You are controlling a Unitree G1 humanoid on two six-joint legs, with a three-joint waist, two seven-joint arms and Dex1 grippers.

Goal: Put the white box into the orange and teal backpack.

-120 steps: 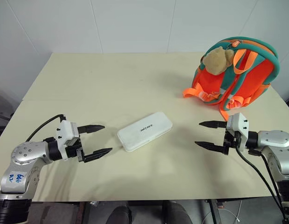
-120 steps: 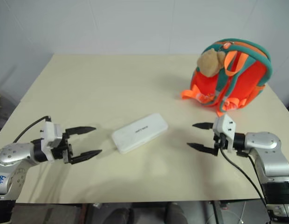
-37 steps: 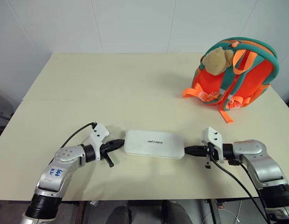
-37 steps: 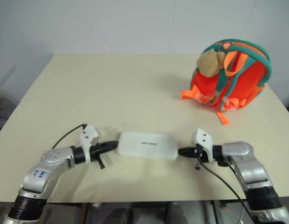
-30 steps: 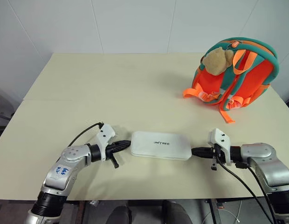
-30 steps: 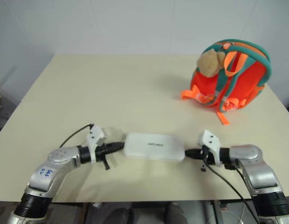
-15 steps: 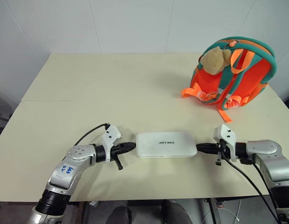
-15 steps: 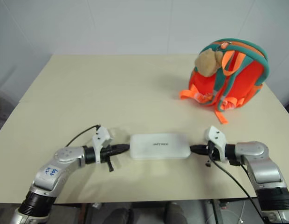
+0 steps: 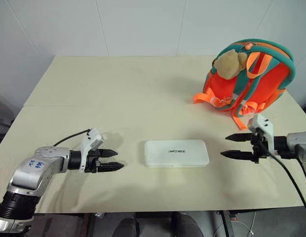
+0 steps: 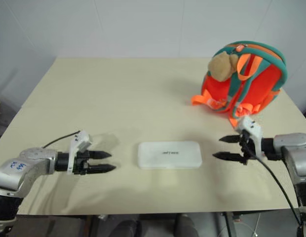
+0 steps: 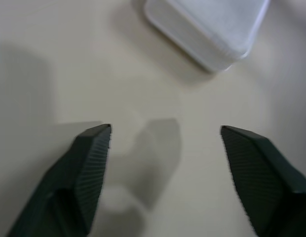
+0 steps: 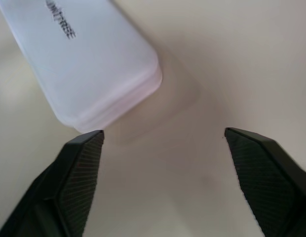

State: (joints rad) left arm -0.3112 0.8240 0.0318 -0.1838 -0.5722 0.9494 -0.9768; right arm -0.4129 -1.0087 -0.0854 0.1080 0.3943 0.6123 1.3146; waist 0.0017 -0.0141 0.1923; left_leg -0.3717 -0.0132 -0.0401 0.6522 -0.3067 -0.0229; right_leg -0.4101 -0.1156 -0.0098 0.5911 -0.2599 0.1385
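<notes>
White box (image 9: 176,153) flat between left hand (image 9: 113,160), right hand (image 9: 231,145), touching neither

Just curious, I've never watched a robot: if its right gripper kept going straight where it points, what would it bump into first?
Most likely the near end of the white box; the open right gripper points at it across bare table.
</notes>
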